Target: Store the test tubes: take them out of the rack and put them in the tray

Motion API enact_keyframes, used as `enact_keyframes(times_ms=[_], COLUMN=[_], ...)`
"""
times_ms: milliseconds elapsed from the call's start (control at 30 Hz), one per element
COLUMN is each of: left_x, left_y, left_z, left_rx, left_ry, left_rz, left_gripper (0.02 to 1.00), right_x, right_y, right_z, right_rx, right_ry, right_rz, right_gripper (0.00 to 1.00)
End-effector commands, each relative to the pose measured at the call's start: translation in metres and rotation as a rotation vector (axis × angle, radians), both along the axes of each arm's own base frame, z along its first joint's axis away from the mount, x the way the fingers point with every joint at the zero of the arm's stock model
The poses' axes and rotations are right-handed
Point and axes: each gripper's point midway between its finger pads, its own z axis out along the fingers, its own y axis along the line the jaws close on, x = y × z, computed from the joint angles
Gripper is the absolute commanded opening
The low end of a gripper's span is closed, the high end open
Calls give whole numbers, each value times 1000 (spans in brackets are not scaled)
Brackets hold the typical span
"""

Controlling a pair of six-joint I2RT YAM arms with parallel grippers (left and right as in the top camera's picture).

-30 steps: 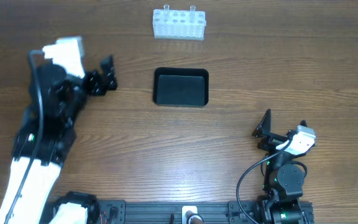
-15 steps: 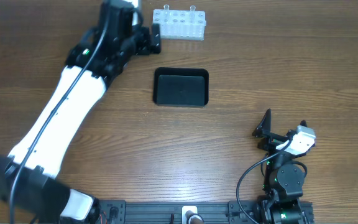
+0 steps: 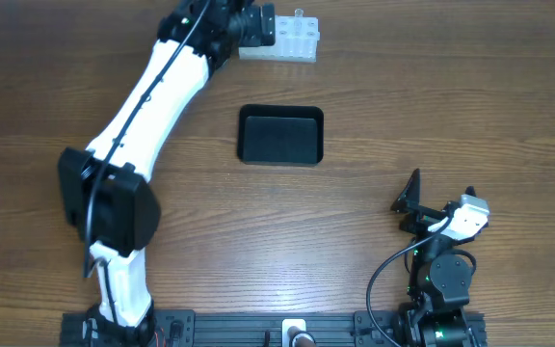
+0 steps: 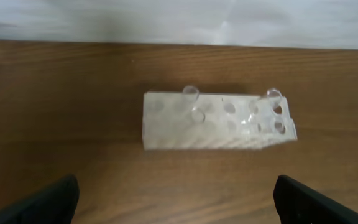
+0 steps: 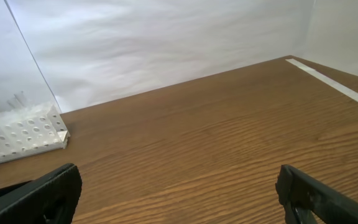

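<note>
The clear plastic rack (image 3: 287,40) stands at the table's far edge, and a test tube (image 3: 299,13) rises from its right end. In the left wrist view the rack (image 4: 216,124) holds two upright tubes, one (image 4: 190,93) near its middle-left and one (image 4: 273,95) at its right end. My left gripper (image 3: 256,24) hangs over the rack's left end, open and holding nothing, with its fingers (image 4: 51,202) spread wide. The black tray (image 3: 280,112) lies empty in front of the rack. My right gripper (image 3: 432,198) rests open near its base, far from both, its fingers (image 5: 39,193) apart.
The right wrist view shows the rack (image 5: 20,134) far off, with bare wooden tabletop (image 5: 216,137) between. A white wall stands behind the table's far edge. The left arm's white link (image 3: 152,96) stretches diagonally across the table's left half.
The left arm has swung from the table's left side up and right, to above the rack's left end. The right arm has not moved.
</note>
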Motion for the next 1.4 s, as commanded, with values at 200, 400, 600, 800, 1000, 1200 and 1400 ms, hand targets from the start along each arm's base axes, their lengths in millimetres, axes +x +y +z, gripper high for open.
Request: enact_keyframes(times_ms=[200,400,600,800,1000,1200,1400], left_x=[33,37,47,55,64,67,68], left_y=[-15,-21,-27,-29,-33,-35,-35], left_z=[-29,-42,-52,-57,-63,-75,-75], left_rx=[17,76,69,61,48,48,46], left_ry=[5,0,-19,-41,-69,-61,-66], left_rz=[-10,-81,-83,-81,-77,-75,-74], left_gripper=[985,958,956,956,950,941,879], right_x=[0,0,0,0,0,0,0], right_y=[-1,-1,-1,-1,-1,-1,-1], right_z=[-1,-1,-1,-1,-1,-1,-1], right_rx=[-1,-1,-1,-1,-1,-1,-1], right_ry=[-1,-1,-1,-1,0,0,-1], right_rz=[-4,-4,-4,-4,-4,-4,-4], right_gripper=[993,993,991,991,993,991,993])
